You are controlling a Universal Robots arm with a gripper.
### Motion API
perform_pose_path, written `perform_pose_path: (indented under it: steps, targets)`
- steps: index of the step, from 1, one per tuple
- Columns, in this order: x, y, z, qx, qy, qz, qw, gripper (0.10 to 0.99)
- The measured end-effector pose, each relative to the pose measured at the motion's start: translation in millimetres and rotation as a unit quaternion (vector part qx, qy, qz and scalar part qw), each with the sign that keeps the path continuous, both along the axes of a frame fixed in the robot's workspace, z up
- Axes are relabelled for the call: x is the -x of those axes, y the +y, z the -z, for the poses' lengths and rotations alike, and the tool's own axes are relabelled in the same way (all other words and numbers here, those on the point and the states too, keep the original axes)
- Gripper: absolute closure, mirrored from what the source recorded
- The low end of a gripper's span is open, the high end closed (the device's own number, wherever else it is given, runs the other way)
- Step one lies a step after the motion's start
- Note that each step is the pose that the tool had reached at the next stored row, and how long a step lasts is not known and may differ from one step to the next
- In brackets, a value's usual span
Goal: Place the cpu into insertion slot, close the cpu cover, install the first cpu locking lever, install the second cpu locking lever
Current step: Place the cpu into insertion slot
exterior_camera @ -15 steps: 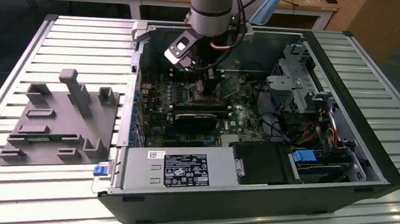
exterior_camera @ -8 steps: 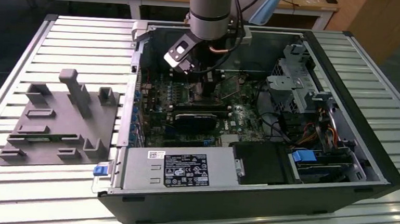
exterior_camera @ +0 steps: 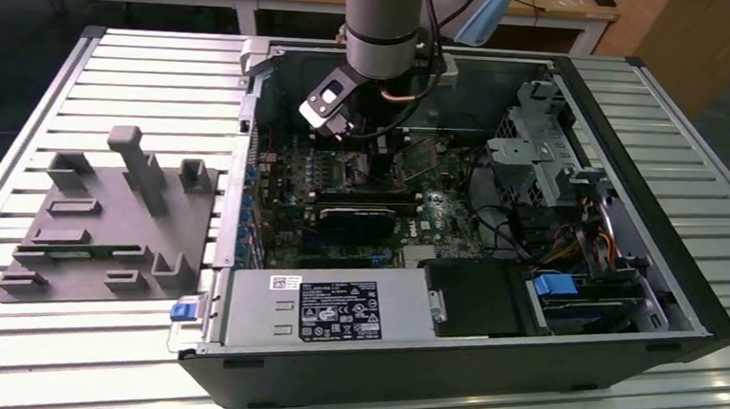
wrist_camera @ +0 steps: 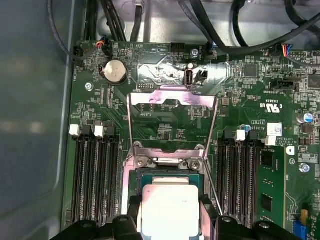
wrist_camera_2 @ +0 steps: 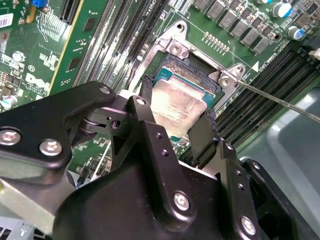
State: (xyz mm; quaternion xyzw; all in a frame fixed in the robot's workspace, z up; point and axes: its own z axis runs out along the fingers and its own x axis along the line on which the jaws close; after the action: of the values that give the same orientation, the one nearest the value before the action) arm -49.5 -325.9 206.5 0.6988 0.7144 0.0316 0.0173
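My gripper (exterior_camera: 372, 155) reaches down into the open computer case (exterior_camera: 665, 280) over the motherboard. Both wrist views show the gripper (wrist_camera_2: 175, 114) (wrist_camera: 170, 209) shut on the cpu (wrist_camera_2: 176, 102) (wrist_camera: 170, 205), one black finger on each of two opposite edges. The silver-faced chip sits right over the insertion slot (wrist_camera_2: 196, 67) (wrist_camera: 172, 171); I cannot tell whether it rests in it. The cpu cover (wrist_camera: 172, 97) stands flipped open beyond the slot. A thin locking lever (wrist_camera_2: 280, 101) sticks out beside the slot, unlatched.
A grey power-supply box (exterior_camera: 333, 307) fills the case's near side. A drive cage (exterior_camera: 546, 159) and cables (exterior_camera: 591, 242) sit at the exterior view's right. Memory slots (wrist_camera: 95, 180) flank the socket. A grey fixture block (exterior_camera: 110, 217) lies on the slatted table outside the case.
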Motion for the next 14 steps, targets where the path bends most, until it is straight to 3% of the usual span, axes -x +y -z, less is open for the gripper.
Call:
perform_pose_path:
  steps: [14]
  targets:
    - [0.8, 0.3, 8.7, -0.0003, -0.0001, 0.013, 0.9999, 0.545]
